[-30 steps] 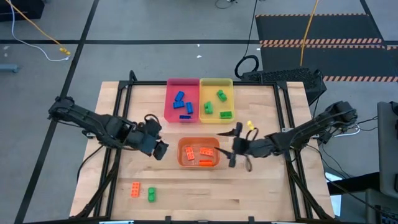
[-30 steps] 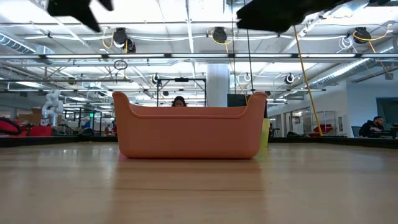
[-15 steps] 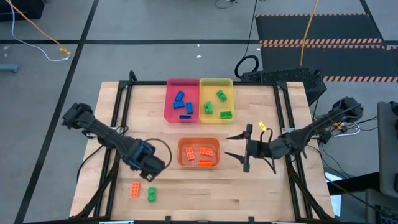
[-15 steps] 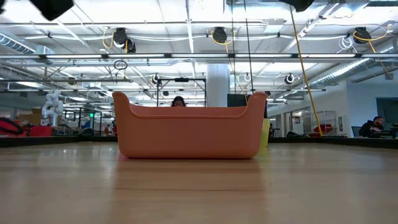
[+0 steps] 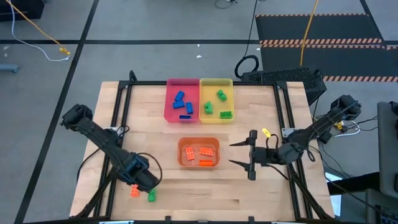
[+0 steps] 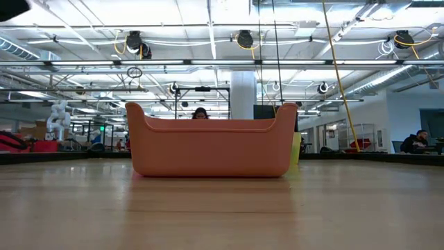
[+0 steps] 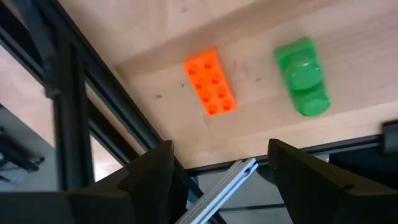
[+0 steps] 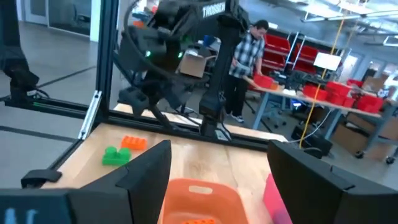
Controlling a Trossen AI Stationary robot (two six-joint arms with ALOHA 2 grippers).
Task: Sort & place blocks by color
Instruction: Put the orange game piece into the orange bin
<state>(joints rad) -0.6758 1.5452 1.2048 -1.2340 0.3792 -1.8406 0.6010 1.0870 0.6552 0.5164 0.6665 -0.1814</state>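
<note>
An orange brick point(image 7: 210, 82) and a green brick point(image 7: 303, 77) lie flat on the wood near the table's near edge, also seen as the orange brick point(image 5: 134, 191) and green brick point(image 5: 151, 196) from above. My left gripper point(image 7: 217, 168) hovers open above them, touching neither. The orange tray point(image 5: 199, 153) at mid-table holds several orange bricks; the pink tray point(image 5: 182, 99) holds blue ones, the yellow tray point(image 5: 216, 99) green ones. My right gripper point(image 5: 239, 154) is open, to the right of the orange tray.
The black table frame rails point(image 7: 74, 112) run close beside the two loose bricks. In the low view the orange tray point(image 6: 211, 146) stands mid-table. A person point(image 8: 245, 68) stands beyond the table's left side in the right wrist view. Bare wood lies along the near edge.
My left gripper has swung from beside the orange tray toward the near-left part of the table, ending over the two loose bricks. My right gripper has drawn back to the right, away from the orange tray.
</note>
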